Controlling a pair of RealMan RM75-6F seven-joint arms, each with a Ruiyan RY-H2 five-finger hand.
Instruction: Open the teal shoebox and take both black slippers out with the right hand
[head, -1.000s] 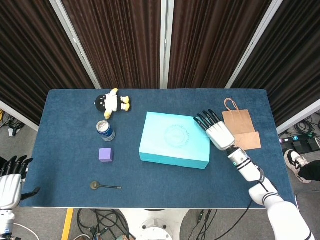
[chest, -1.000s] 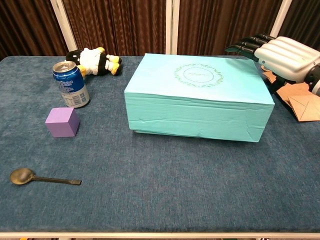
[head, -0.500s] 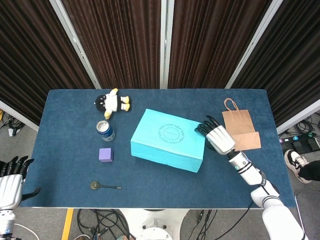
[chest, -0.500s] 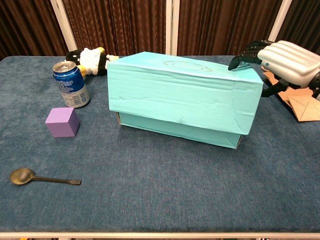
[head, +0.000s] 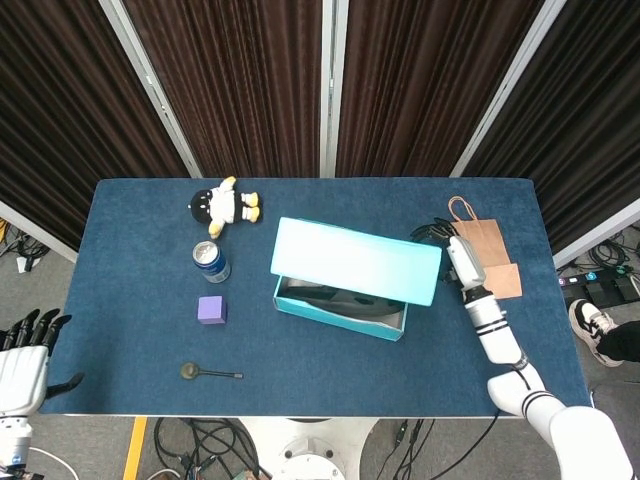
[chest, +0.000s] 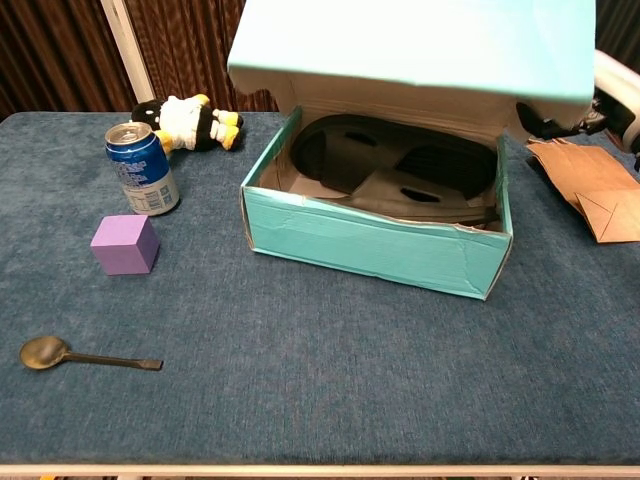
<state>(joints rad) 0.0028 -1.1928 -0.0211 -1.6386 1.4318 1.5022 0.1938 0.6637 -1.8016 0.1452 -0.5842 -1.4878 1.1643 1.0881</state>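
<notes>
A: Spoon (chest: 85, 356), lower left of the chest view, lying flat on the table (chest: 330, 400). Next item?

B: Purple cube (chest: 124, 244), left of centre; blue can (chest: 142, 168) just behind it, upright. Neither belongs to the task.

A: Teal shoebox (chest: 370, 238)?

B: Centre of both views. Base sits on the table. Lid (chest: 410, 45) raised off it and tilted up, filling the top of the chest view. Opening step: judged done or nearly so.

A: Contents?

B: Black slippers (chest: 400, 180), both inside the base, overlapping. In the head view only a dark sliver shows under the lid's near edge. Neither taken out; removal is what remains.

A: Right hand (head: 456, 258)?

B: Right of centre in the head view, at the lid's right end, forearm running down to the lower right corner. It appears to be holding the lid up, yet the fingers are partly hidden behind the lid, so whether it grips the edge or only props it cannot be told. Chest view shows a white sliver at the right edge and a black finger below the lid's right end.

A: Left hand (head: 24, 360)?

B: Lower left corner of the head view, off the table edge, fingers spread, holding nothing.

A: Far items?

B: Brown paper bag (chest: 590, 185), right side, flat. Plush toy (chest: 188, 121), upper left, lying beyond the can.
</notes>
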